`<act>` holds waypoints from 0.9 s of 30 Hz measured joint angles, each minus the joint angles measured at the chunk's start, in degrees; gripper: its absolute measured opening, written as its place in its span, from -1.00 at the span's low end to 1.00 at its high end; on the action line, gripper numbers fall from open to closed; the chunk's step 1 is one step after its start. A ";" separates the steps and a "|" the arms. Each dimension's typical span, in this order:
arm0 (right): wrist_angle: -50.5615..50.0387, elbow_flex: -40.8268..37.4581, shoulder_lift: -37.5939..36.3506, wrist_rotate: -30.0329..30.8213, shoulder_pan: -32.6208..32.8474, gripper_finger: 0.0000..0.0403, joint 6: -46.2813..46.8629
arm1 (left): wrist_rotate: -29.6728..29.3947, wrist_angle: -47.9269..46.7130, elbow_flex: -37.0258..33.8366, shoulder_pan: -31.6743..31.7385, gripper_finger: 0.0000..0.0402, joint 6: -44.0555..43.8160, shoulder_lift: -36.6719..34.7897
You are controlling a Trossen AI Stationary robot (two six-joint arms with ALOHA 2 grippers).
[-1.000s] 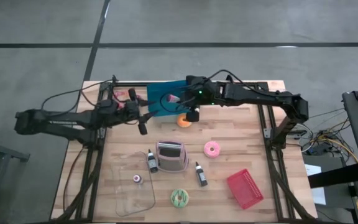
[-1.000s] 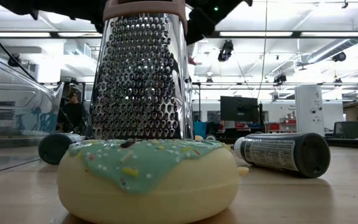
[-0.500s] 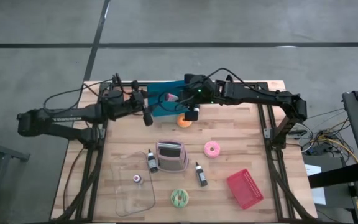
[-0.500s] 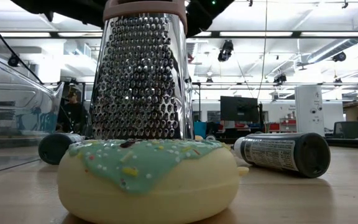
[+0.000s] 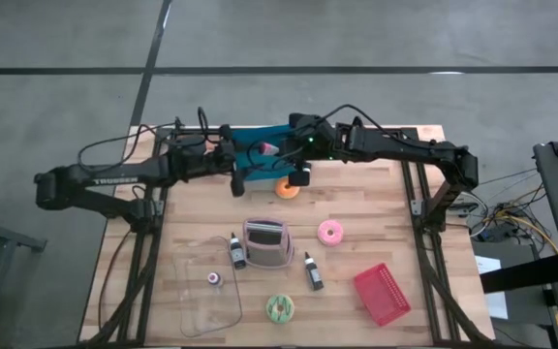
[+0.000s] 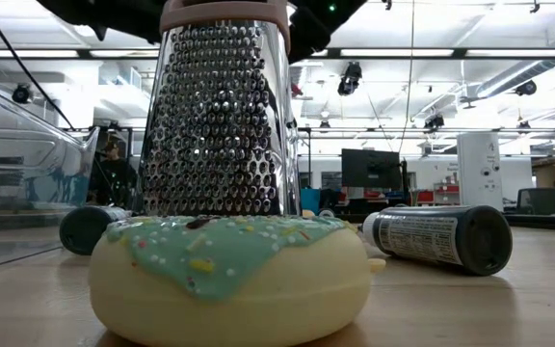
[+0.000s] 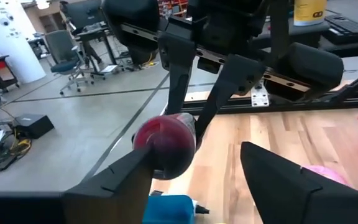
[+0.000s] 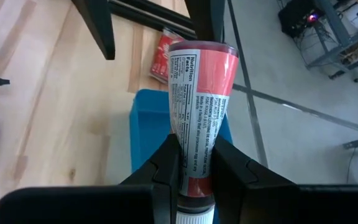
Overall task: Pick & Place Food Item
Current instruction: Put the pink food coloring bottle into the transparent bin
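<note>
The right end effector is closed tightly on a red squeeze tube with a white label, and holds it above the blue bin at the far edge of the counter. The left end effector stands with its fingers wide apart and holds nothing; the round red end of the tube is between them, not clearly touching. Just below the right end effector an orange donut lies on the counter.
</note>
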 joint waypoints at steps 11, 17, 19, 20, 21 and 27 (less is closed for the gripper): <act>-0.27 0.00 0.02 -1.10 0.13 -0.73 -0.86 | -0.66 -1.25 0.89 2.99 0.26 1.42 0.87; -0.31 0.00 0.02 -0.59 0.09 -0.73 -1.01 | 0.01 -0.92 0.89 3.71 0.26 1.25 1.25; -0.28 0.00 0.02 -0.56 0.09 -0.73 -1.03 | 0.02 -0.61 1.10 3.71 0.26 1.24 1.86; -0.25 0.00 0.02 -0.50 0.09 -0.73 -1.05 | 0.00 -0.57 1.37 3.71 0.26 1.20 2.34; -0.24 0.00 0.02 -0.51 0.09 -0.73 -1.05 | -0.02 -0.57 1.63 3.76 0.26 1.05 2.67; -0.11 0.00 0.02 -0.66 0.09 -0.73 -0.98 | -0.01 -0.52 3.25 3.76 0.26 0.84 4.62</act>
